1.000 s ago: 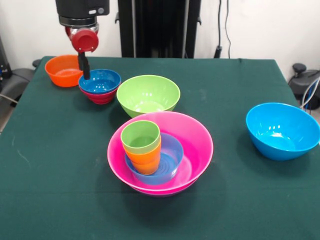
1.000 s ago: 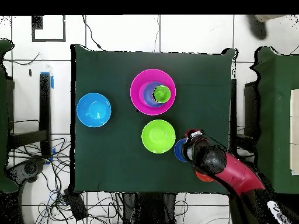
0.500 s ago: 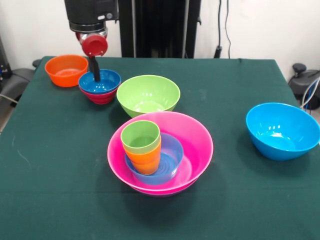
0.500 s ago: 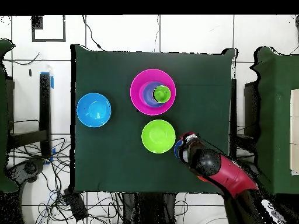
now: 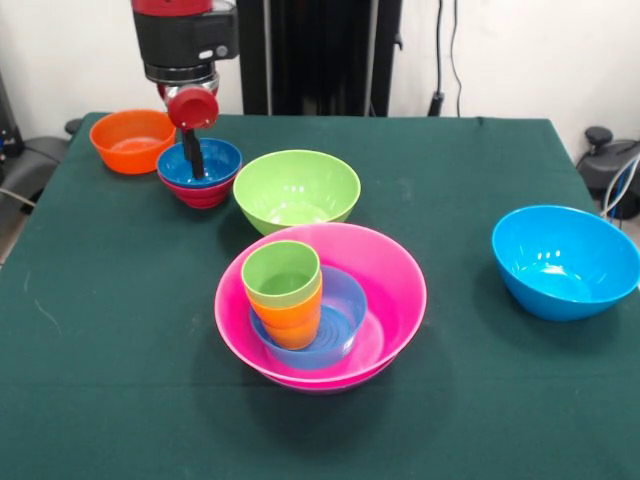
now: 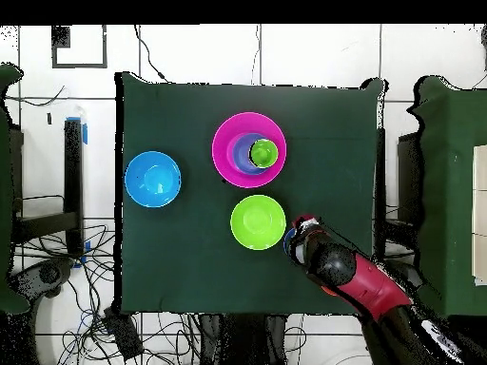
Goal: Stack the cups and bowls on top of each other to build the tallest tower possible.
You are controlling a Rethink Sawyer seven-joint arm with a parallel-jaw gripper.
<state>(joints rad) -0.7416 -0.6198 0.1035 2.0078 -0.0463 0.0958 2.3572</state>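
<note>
The tower stands mid-table: a wide pink bowl (image 5: 395,290) (image 6: 228,143) holds a light-blue bowl (image 5: 340,305), an orange cup (image 5: 290,320) and, nested in that, a light green cup (image 5: 282,270) (image 6: 263,152). At the back left a dark-blue bowl (image 5: 215,160) (image 6: 287,243) sits nested in a red bowl (image 5: 200,193). My gripper (image 5: 194,160) (image 6: 301,233) reaches down into the dark-blue bowl, left of its middle. A small orange bowl (image 5: 132,140) lies to its left. The lime green bowl (image 5: 297,190) (image 6: 258,221) is just to the right.
A large sky-blue bowl (image 5: 565,260) (image 6: 152,179) stands alone at the right of the front view. The green tablecloth (image 5: 120,330) covers the table. The red arm (image 6: 371,290) crosses the table's corner in the overhead view.
In the front view the gripper has shifted right and slightly down, from the dark-blue bowl's left rim to inside it. The bowls and cups have not moved.
</note>
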